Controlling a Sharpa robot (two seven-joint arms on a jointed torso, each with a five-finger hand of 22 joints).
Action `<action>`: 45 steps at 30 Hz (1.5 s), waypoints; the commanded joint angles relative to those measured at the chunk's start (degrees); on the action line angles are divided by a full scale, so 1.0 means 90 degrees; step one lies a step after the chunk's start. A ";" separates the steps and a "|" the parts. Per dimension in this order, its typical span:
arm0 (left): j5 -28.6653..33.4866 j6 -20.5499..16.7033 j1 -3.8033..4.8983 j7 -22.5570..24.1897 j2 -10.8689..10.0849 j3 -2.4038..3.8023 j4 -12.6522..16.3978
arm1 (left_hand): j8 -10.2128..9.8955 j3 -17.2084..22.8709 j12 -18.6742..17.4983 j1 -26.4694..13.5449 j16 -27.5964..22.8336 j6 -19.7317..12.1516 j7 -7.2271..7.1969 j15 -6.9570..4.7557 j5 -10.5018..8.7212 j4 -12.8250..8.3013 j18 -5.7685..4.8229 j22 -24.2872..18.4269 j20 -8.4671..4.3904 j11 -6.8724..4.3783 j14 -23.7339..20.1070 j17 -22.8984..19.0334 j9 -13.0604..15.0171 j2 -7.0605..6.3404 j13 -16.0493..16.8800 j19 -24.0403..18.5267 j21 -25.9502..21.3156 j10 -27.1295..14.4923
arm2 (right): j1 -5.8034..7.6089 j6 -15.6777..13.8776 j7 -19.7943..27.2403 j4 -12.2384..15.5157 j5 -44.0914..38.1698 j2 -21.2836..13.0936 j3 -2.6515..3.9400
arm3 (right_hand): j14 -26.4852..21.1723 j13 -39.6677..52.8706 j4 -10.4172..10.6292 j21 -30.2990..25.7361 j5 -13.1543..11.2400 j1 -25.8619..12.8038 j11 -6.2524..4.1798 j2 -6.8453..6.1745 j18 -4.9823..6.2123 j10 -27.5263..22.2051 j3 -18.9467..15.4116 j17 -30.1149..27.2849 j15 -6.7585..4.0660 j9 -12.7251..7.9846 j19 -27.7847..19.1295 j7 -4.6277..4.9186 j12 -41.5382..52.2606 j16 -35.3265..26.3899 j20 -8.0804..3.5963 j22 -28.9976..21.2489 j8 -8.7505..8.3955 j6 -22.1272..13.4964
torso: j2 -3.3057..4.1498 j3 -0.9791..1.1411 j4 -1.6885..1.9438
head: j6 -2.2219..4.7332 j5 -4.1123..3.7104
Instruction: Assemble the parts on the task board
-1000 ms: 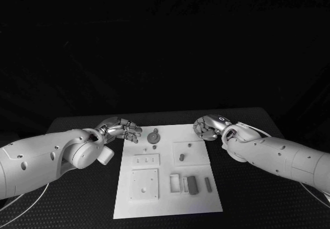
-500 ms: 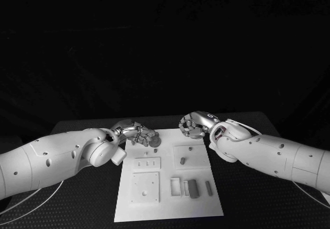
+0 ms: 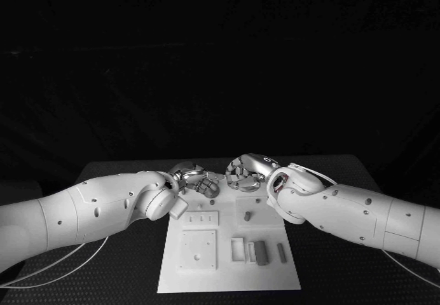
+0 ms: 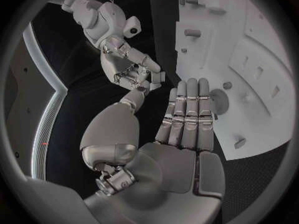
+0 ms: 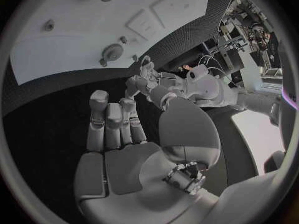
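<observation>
Black table (image 3: 110, 171) under dark surroundings, with white task board (image 3: 229, 270) at centre. Left hand (image 3: 195, 180) and right hand (image 3: 246, 173) poised close together above the board's far edge, apparently converging for a handover from right to left. Left hand: fingers straight and side by side, nothing held, palm over a round grey part (image 4: 219, 100) lying on the board near that edge. Right hand: fingers curled toward the thumb, a small part held between them, over bare table beside the board. Remaining parts (image 3: 257, 250) resting loose or in recesses nearer the robot, hence assembly judged barely begun.
</observation>
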 commanded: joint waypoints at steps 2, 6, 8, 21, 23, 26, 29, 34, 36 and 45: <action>0.0083 -0.0082 -0.0018 -0.0021 0.0065 0.0004 0.0032 | -0.0030 -0.0038 -0.0029 -0.0038 -0.0026 0.0041 -0.0007 0.0009 -0.0025 -0.0020 0.0019 0.0009 -0.0005 -0.0010 -0.0014 0.0009 -0.0012 -0.0014 0.0012 -0.0035 -0.0032 -0.0025 | -0.0027 0.0048 -0.0197 0.0057 -0.0134 0.0048 -0.0002 | 0.0005 -0.0010 0.0064 -0.0001 -0.0008 -0.0044 -0.0003 -0.0064 0.0187 0.0032 -0.0006 -0.0007 -0.0041 0.0490 0.0042 0.0096 -0.0003 -0.0002 -0.0015 0.0096 0.0145 0.0676 | -0.0043 -0.0007 -0.0007 | -0.0016 0.0023; 0.0079 0.0032 -0.0029 -0.0050 0.0080 0.0003 0.0068 | -0.0028 -0.0049 -0.0027 -0.0038 -0.0037 0.0062 -0.0003 0.0012 -0.0025 -0.0042 0.0019 0.0011 -0.0002 -0.0016 -0.0021 0.0015 -0.0017 -0.0009 0.0018 -0.0039 -0.0040 -0.0012 | -0.0036 0.0041 -0.0198 0.0079 -0.0144 0.0079 -0.0002 | 0.0007 -0.0009 0.0084 -0.0001 -0.0009 -0.0055 -0.0005 -0.0087 0.0187 0.0033 -0.0009 -0.0007 -0.0043 0.0496 0.0045 0.0094 -0.0003 -0.0003 -0.0018 0.0095 0.0144 0.0676 | -0.0037 -0.0009 -0.0010 | -0.0012 0.0038; 0.0079 0.0034 -0.0031 -0.0054 0.0079 0.0003 0.0072 | -0.0027 -0.0053 -0.0026 -0.0041 -0.0040 0.0070 -0.0002 0.0013 -0.0025 -0.0045 0.0019 0.0011 0.0000 -0.0018 -0.0022 0.0017 -0.0019 -0.0005 0.0019 -0.0041 -0.0043 -0.0007 | -0.0041 0.0053 -0.0186 0.0087 -0.0144 0.0090 -0.0002 | 0.0007 -0.0009 0.0086 -0.0001 -0.0009 -0.0055 -0.0005 -0.0089 0.0187 0.0033 -0.0008 -0.0007 -0.0043 0.0496 0.0045 0.0094 -0.0003 -0.0003 -0.0018 0.0095 0.0143 0.0676 | -0.0031 -0.0007 -0.0012 | -0.0007 0.0033; 0.0081 0.0232 -0.0036 -0.0019 0.0093 0.0003 0.0065 | 0.0004 -0.0063 0.0001 -0.0011 -0.0071 0.0200 -0.0050 0.0017 -0.0025 -0.0141 0.0023 0.0025 0.0005 -0.0072 -0.0016 0.0049 -0.0033 0.0117 0.0052 -0.0033 -0.0066 0.0096 | -0.0064 0.0087 -0.0179 0.0139 -0.0164 0.0144 -0.0002 | 0.0010 -0.0009 0.0101 -0.0002 -0.0008 -0.0058 -0.0007 -0.0098 0.0187 0.0035 -0.0007 -0.0007 -0.0045 0.0501 0.0049 0.0092 -0.0003 -0.0003 -0.0022 0.0095 0.0143 0.0677 | -0.0018 -0.0005 -0.0009 | -0.0028 0.0012; 0.0081 0.0264 -0.0036 -0.0018 0.0091 0.0003 0.0070 | 0.0011 -0.0066 0.0008 -0.0009 -0.0076 0.0227 -0.0056 0.0017 -0.0025 -0.0157 0.0023 0.0027 0.0006 -0.0081 -0.0013 0.0055 -0.0035 0.0136 0.0058 -0.0030 -0.0069 0.0119 | -0.0064 0.0095 -0.0173 0.0133 -0.0174 0.0159 -0.0002 | 0.0010 -0.0009 0.0102 -0.0001 -0.0008 -0.0059 -0.0007 -0.0099 0.0187 0.0035 -0.0007 -0.0007 -0.0045 0.0501 0.0049 0.0092 -0.0003 -0.0003 -0.0022 0.0095 0.0143 0.0677 | -0.0016 -0.0004 -0.0012 | -0.0030 0.0009; 0.0081 0.0304 -0.0036 -0.0014 0.0091 0.0003 0.0072 | 0.0031 -0.0074 0.0028 -0.0012 -0.0084 0.0284 -0.0071 0.0017 -0.0025 -0.0181 0.0023 0.0032 0.0007 -0.0103 -0.0009 0.0064 -0.0034 0.0163 0.0073 -0.0026 -0.0075 0.0173 | -0.0066 0.0101 -0.0172 0.0127 -0.0175 0.0182 -0.0002 | 0.0010 -0.0009 0.0104 -0.0002 -0.0008 -0.0059 -0.0007 -0.0100 0.0187 0.0035 -0.0007 -0.0007 -0.0045 0.0502 0.0049 0.0092 -0.0003 -0.0003 -0.0022 0.0095 0.0143 0.0677 | -0.0012 -0.0004 -0.0012 | -0.0034 0.0006; 0.0072 0.0358 -0.0036 -0.0027 0.0093 0.0003 0.0074 | 0.0047 -0.0079 0.0044 -0.0016 -0.0091 0.0338 -0.0083 0.0016 -0.0025 -0.0203 0.0023 0.0036 0.0006 -0.0123 -0.0002 0.0074 -0.0034 0.0193 0.0086 -0.0021 -0.0081 0.0224 | -0.0069 0.0092 -0.0173 0.0114 -0.0234 0.0204 -0.0003 | 0.0010 -0.0009 0.0106 -0.0002 -0.0008 -0.0059 -0.0007 -0.0099 0.0187 0.0035 -0.0006 -0.0007 -0.0045 0.0503 0.0050 0.0092 -0.0003 -0.0004 -0.0023 0.0095 0.0142 0.0677 | -0.0013 -0.0003 -0.0011 | -0.0035 -0.0003; 0.0035 0.0388 -0.0036 -0.0019 0.0094 0.0003 0.0090 | 0.0088 -0.0089 0.0080 -0.0032 -0.0097 0.0470 -0.0120 0.0004 -0.0025 -0.0245 0.0024 0.0050 -0.0001 -0.0173 0.0030 0.0104 -0.0031 0.0252 0.0116 0.0002 -0.0089 0.0340 | -0.0069 0.0107 -0.0172 0.0112 -0.0237 0.0211 -0.0003 | 0.0010 -0.0009 0.0111 -0.0002 -0.0008 -0.0059 -0.0008 -0.0099 0.0187 0.0036 -0.0005 -0.0007 -0.0046 0.0504 0.0051 0.0091 -0.0004 -0.0004 -0.0024 0.0095 0.0142 0.0676 | -0.0010 -0.0003 -0.0009 | -0.0028 -0.0008; 0.0035 0.0381 -0.0036 -0.0008 0.0093 0.0003 0.0092 | 0.0099 -0.0086 0.0091 -0.0030 -0.0097 0.0506 -0.0131 -0.0001 -0.0025 -0.0259 0.0025 0.0055 -0.0006 -0.0188 0.0041 0.0114 -0.0030 0.0276 0.0125 0.0011 -0.0090 0.0375 | -0.0069 0.0129 -0.0163 0.0112 -0.0237 0.0216 -0.0003 | 0.0011 -0.0009 0.0112 -0.0002 -0.0008 -0.0059 -0.0008 -0.0099 0.0187 0.0036 -0.0005 -0.0007 -0.0046 0.0505 0.0051 0.0091 -0.0004 -0.0004 -0.0024 0.0095 0.0142 0.0676 | -0.0009 -0.0003 -0.0010 | -0.0030 -0.0009; 0.0032 0.0394 -0.0036 0.0029 0.0090 0.0004 0.0093 | 0.0095 -0.0009 0.0082 0.0121 -0.0118 0.0580 -0.0163 -0.0011 -0.0025 -0.0429 0.0010 0.0074 -0.0013 -0.0213 0.0065 0.0158 -0.0044 0.0568 0.0146 0.0020 -0.0114 0.0442 | -0.0089 0.0192 -0.0151 0.0072 -0.0238 0.0243 -0.0013 | 0.0011 -0.0009 0.0115 -0.0002 -0.0008 -0.0057 -0.0009 -0.0102 0.0187 0.0036 -0.0004 -0.0007 -0.0047 0.0507 0.0052 0.0090 -0.0003 -0.0004 -0.0026 0.0095 0.0142 0.0677 | -0.0003 0.0000 -0.0011 | -0.0043 -0.0016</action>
